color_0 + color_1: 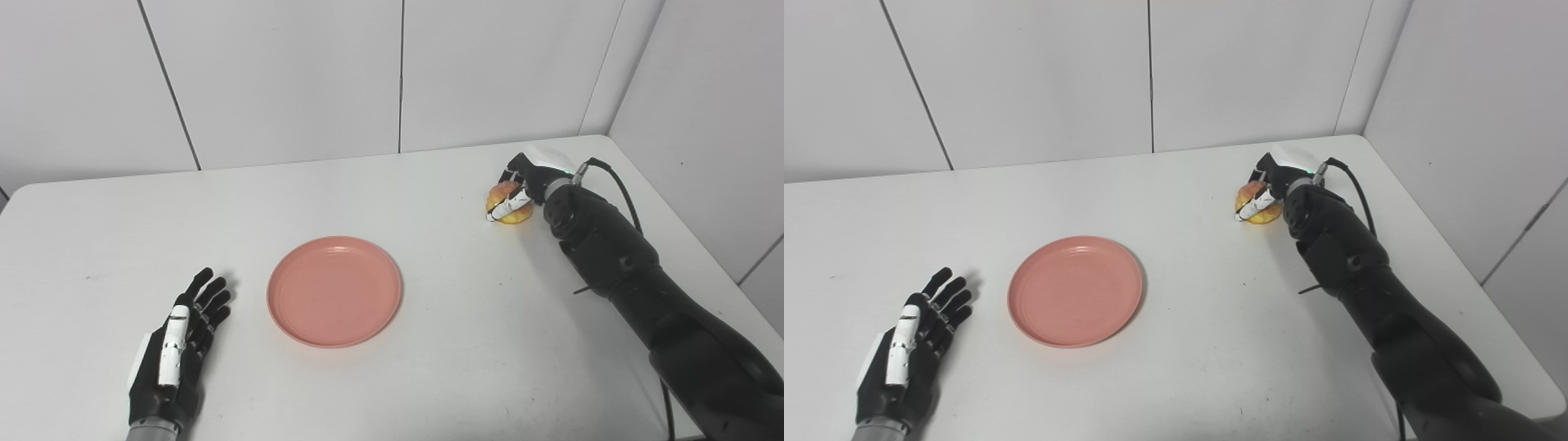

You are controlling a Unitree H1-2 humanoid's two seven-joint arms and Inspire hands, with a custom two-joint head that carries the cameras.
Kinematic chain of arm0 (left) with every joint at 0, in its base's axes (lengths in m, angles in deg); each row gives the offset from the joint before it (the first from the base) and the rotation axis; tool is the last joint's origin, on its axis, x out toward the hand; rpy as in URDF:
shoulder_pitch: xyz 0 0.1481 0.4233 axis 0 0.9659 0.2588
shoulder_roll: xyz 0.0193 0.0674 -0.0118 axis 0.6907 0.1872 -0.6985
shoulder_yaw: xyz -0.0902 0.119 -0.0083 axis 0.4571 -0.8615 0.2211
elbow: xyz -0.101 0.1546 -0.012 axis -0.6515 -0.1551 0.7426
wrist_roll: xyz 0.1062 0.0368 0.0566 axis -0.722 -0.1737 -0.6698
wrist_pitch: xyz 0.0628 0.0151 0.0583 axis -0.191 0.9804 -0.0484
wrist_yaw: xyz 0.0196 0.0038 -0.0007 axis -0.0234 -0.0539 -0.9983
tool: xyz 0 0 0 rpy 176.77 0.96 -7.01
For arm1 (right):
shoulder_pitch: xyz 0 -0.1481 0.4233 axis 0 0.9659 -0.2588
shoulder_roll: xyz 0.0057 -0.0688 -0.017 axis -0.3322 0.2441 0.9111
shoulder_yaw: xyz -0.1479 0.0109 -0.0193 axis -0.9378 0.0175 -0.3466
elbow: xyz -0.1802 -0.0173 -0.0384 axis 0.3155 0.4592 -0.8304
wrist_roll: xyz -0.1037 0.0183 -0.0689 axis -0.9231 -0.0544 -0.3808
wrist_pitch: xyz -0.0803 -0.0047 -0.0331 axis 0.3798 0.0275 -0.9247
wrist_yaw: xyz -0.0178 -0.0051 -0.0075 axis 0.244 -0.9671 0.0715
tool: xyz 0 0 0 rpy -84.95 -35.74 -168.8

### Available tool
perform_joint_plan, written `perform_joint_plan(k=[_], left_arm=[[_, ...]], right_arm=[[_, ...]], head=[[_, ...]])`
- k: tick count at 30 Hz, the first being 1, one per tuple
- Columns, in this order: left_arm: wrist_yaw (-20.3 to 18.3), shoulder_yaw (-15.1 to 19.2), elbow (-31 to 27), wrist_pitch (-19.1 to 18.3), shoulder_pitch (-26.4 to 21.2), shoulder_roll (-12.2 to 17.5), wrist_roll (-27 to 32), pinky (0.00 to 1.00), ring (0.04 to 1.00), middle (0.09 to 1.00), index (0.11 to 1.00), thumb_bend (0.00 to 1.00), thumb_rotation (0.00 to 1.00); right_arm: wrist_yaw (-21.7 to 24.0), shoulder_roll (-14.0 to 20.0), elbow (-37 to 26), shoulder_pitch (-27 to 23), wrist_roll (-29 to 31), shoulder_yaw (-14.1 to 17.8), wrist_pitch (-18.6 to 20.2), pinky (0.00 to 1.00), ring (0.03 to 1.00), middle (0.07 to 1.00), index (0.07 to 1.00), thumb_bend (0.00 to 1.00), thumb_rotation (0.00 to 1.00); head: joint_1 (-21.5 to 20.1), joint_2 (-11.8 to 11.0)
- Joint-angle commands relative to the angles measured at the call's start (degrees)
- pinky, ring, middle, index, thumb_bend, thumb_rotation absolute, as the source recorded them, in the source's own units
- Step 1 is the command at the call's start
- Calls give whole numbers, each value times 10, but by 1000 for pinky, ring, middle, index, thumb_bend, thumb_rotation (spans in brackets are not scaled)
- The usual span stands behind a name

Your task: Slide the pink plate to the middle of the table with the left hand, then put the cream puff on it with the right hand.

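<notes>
My right hand [520, 184] closes on the cream puff [509, 206] at the table's two o'clock corner.

From my remote station I see the pink plate [334, 291] sitting empty near the middle of the white table [429, 380], well apart from the puff; at its nine o'clock my left hand [177, 343] lies flat, fingers spread, holding nothing.

Black left robot hand [177, 343] has a white thumb; right robot hand [528, 177] white-backed, black cable [618, 187], glossy black arm [643, 288].
</notes>
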Motion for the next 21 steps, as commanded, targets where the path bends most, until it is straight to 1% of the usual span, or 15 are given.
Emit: perform_joint_plan(k=[1,6,9,12,14,16,18,21], left_arm=[[0,-3,-11,9,-4,-2,-2,923,906,900,875,427,967],[0,-5,-10,10,-4,-2,-4,929,913,906,880,422,973],[2,-6,-13,9,-4,-4,-6,917,905,897,871,426,959],[7,-9,-15,11,-5,-7,-14,907,901,893,866,426,953],[10,-12,-17,12,-5,-10,-23,899,897,891,865,430,947],[12,-16,-17,17,-5,-12,-30,890,891,888,862,443,923],[13,-20,-18,20,-6,-16,-36,897,893,889,863,459,906],[19,-27,-21,23,-6,-21,-46,907,899,894,865,470,901]], right_arm=[[1,14,-19,-21,-3,3,4,335,403,473,483,509,132],[0,22,-45,-15,3,12,-2,339,401,471,484,507,132],[6,26,-78,-11,3,18,10,335,399,471,484,507,132],[11,29,-122,-5,0,23,19,306,378,464,486,508,133],[15,34,-150,-1,-6,21,19,286,357,448,486,508,133],[32,36,-190,2,-9,20,30,269,337,430,486,507,135],[47,34,-229,4,-7,22,41,285,354,435,485,506,135],[62,28,-276,8,-4,26,47,322,392,461,484,505,133]], head=[[2,0],[6,2],[12,4],[33,5],[43,6],[51,8],[60,9],[66,11]])
